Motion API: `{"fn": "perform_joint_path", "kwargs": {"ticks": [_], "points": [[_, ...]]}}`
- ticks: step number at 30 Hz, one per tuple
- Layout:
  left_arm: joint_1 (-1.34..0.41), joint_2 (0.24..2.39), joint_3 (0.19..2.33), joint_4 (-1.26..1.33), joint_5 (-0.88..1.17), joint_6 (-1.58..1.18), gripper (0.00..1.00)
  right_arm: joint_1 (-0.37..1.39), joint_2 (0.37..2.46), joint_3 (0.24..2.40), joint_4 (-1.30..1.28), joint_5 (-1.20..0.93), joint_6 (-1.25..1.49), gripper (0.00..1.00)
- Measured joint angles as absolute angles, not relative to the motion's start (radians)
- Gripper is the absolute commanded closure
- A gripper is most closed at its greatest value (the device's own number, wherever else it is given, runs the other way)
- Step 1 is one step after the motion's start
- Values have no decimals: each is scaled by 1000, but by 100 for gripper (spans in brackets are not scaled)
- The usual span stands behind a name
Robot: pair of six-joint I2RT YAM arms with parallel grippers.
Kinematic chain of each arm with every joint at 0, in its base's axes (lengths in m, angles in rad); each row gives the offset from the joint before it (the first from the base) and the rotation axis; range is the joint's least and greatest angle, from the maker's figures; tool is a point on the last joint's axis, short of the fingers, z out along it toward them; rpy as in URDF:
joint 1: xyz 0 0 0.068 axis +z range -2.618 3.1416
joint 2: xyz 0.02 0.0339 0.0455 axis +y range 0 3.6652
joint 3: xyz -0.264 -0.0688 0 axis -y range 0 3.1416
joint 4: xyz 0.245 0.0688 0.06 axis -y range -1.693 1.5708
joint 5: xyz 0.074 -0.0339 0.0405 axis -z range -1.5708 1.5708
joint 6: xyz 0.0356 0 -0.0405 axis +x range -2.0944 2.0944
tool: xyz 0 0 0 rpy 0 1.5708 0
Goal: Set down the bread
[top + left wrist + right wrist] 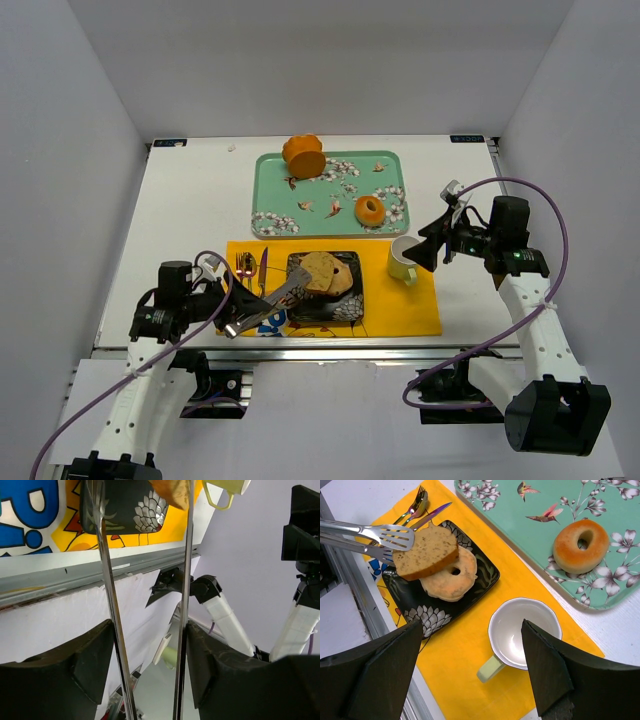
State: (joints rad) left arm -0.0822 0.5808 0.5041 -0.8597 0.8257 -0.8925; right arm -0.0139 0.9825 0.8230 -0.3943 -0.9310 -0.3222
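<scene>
White walls (60,120) enclosed the worktop (190,200), at whose near edge the left gripper (222,303) loosely held steel tongs (268,302). Their slotted blades stood open by a bread slice (426,550), apparently just set on the bagel (451,580) on the black plate (422,615). Toward the right edge the right gripper (470,630) hung wide open and empty above the cup (522,632), seemingly out of the way, and farther back the green tray (330,215) held a second bagel (581,539).

Only one piece of print can be partly read: large blue letters (12,517) on the yellow placemat (172,522) in the left wrist view. They show a capital "P" beside another letter cut off by the frame. The far-left label (170,143) and far-right label (466,138) on the table (200,200) are too small to read.
</scene>
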Motion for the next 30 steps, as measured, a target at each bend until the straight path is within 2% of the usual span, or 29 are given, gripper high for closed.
{"fn": "perform_joint_path", "kwargs": {"ticks": [11,13,16,17,20,30], "points": [[-82,573,584,-912,780,-891,31,-14,982,823,-394,-933,-322,15],[-82,562,608,-913,771,-892,35,-14,982,823,-394,-936,-322,15],[-82,552,624,-909,767,-900,50,-14,982,823,-394,-940,-322,15],[-82,551,624,-911,766,-898,59,-14,982,823,-394,-941,-323,15],[-82,553,624,-913,762,-905,71,-14,981,823,-394,-942,-322,15],[-82,564,624,-913,762,-900,72,-14,971,823,-394,-942,-323,15]]}}
